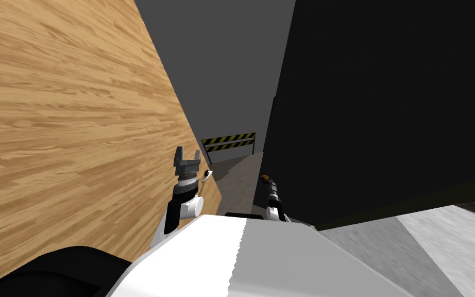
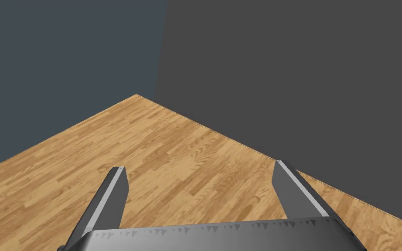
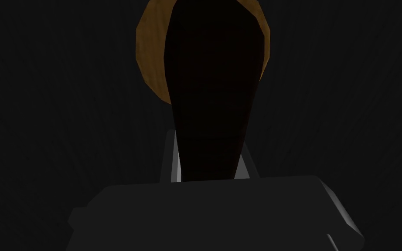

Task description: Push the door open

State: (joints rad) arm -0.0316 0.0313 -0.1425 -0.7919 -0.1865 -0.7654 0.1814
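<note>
The right gripper (image 3: 209, 150) is clamping its fingers on the sides of a dark lever handle (image 3: 213, 87), which is standing out from a round brass-coloured plate (image 3: 148, 65). That handle is sitting on the dark door (image 1: 386, 103), which is taking up the right of the head view (the handle is near its left edge). The left gripper (image 1: 187, 156) is hovering with fingers spread, just beside a tall wood-grain panel (image 1: 66, 129). A yellow-and-black striped barrier (image 1: 228, 141) is standing beyond, between panel and door.

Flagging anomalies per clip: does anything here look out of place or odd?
One thing: a yellow-and-black striped barrier stands straight ahead, unusual in a house. Nothing looks spilled or damaged.
</note>
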